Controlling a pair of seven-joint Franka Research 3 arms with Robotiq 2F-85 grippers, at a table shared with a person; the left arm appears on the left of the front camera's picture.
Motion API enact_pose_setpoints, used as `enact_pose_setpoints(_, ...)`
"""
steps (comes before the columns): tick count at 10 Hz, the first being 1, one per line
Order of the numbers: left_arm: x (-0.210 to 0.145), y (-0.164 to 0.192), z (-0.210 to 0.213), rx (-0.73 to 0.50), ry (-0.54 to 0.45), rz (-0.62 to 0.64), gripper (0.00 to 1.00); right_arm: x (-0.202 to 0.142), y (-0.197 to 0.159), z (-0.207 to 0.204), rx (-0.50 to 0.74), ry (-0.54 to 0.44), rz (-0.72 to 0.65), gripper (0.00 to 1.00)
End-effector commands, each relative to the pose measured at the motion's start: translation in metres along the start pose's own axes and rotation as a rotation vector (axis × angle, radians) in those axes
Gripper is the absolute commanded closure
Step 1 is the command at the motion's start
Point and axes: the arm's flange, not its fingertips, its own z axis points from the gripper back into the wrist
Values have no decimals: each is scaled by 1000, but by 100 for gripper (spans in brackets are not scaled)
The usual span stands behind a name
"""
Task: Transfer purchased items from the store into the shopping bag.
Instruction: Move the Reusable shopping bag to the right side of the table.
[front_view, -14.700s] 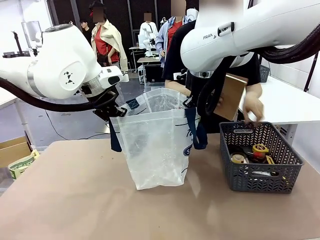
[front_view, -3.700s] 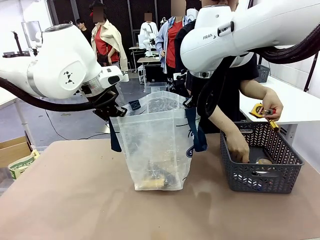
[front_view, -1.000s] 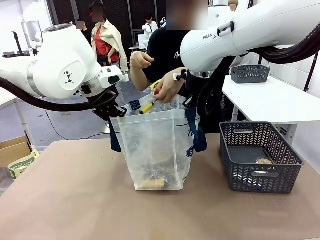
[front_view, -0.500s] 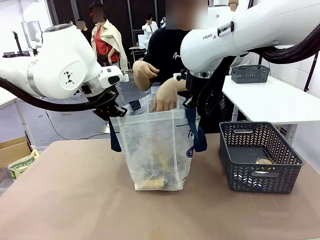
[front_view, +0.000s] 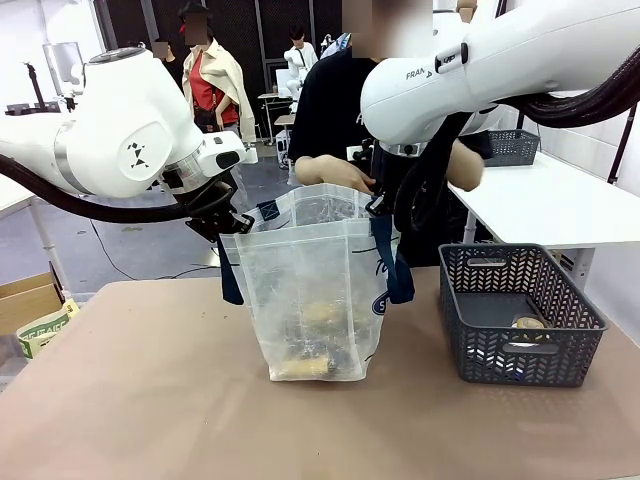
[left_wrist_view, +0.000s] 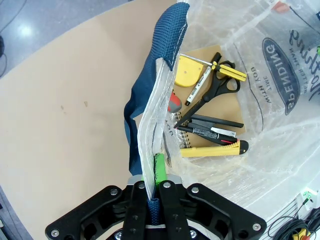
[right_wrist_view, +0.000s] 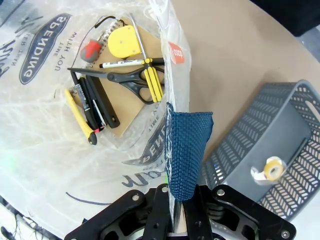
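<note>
The shopping bag, translucent white with navy handles, stands upright and held open mid-table. My left gripper is shut on its left rim by the navy handle; the green pad presses the plastic. My right gripper is shut on the right rim at the other handle. Purchased items lie on the bag's bottom: a yellow tape measure, black scissors, a yellow-handled screwdriver, a yellow utility knife, a marker and a brown notebook. The person's hand hovers just behind the bag's mouth.
A dark grey lattice basket stands at the right of the table with a roll of tape in it. The person stands at the far side behind the bag. Bare brown tabletop lies in front and to the left.
The person's hand has dropped the tape measure into the bag and drawn back out; the person has straightened and shifted right. Both grippers have kept their hold without moving.
</note>
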Motion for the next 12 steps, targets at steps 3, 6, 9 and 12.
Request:
enact_pose_setpoints(3,-2,2,1,4,0,13,100,-1,-3,1,-2,-4,-8,100)
enact_pose_setpoints(6,-2,2,1,4,0,13,100,-1,-3,1,-2,-4,-8,100)
enact_pose_setpoints(9,-2,2,1,4,0,13,100,-1,-3,1,-2,-4,-8,100)
enact_pose_setpoints(12,-2,2,1,4,0,13,100,-1,-3,1,-2,-4,-8,100)
